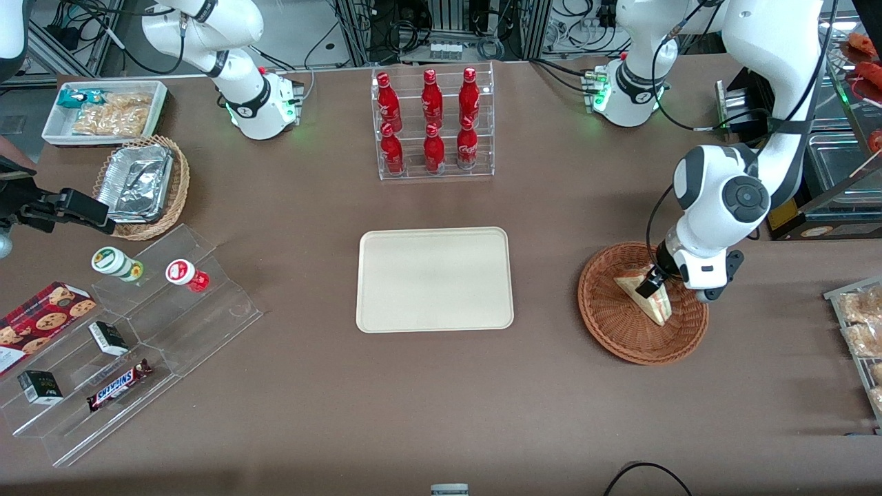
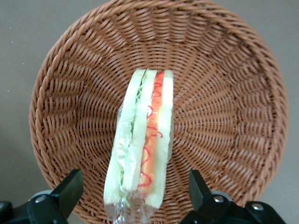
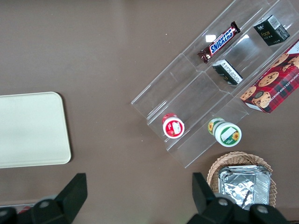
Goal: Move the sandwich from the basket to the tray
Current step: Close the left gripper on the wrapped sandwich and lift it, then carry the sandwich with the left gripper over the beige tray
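A robotics lab is standing in for a small snack shop. Two white robot arms are sitting bolted to a brown counter (image 1: 441,413), with metal racks, bundled cables (image 1: 413,27) and electronics running along the wall. Shop goods are lying around the counter: red soda bottles (image 1: 432,120) standing in a clear rack, a Snickers bar (image 1: 118,386), a cookie box (image 1: 41,320) and small cartons on clear stepped shelves (image 1: 138,344), a white bin of snacks (image 1: 103,110), a foil pan (image 1: 138,182) in a wicker basket. The working arm's tool (image 1: 649,284) is hanging over a basket (image 1: 606,324) holding a wrapped sandwich (image 1: 644,297).
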{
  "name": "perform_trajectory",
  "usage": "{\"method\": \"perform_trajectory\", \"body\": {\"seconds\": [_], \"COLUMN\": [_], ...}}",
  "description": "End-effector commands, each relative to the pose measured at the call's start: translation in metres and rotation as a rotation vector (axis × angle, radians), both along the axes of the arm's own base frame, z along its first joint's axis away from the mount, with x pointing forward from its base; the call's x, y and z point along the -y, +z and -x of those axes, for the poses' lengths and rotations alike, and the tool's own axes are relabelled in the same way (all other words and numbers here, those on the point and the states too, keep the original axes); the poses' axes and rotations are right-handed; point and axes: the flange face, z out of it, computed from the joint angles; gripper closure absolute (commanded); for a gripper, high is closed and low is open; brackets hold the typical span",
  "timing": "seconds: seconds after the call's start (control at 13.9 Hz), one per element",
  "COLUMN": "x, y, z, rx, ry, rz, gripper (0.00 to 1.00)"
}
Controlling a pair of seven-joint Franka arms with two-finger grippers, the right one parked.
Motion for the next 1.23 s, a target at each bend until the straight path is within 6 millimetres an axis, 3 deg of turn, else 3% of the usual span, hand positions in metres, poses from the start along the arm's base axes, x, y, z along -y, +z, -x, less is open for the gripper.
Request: {"method": "perform_trajectory", "body": {"seconds": [0.0,0.22,0.29,0.43,0.65,0.86,1.15], "x": [0.002,0.002,0.002,0.006,0.033,0.077,0.155], "y": [-0.016,-0.016,-0.013,0.006,0.053,0.084,0.093], "z": [-0.007,-0.007,-0.009,-0.014,-0.033,-0.044,-0.046], "rx": [0.005,0.006,0.009,0.014,-0.063,-0.122,-0.093], "ry": [0.045,0.048,0.034,0.031,-0.020,-0.278,-0.478], "rz": [0.004,0.003,0.001,0.002,-0.005,0.004,0.026], "gripper": [0.22,0.81,0.90,0.94,0.94,0.92,0.88]}}
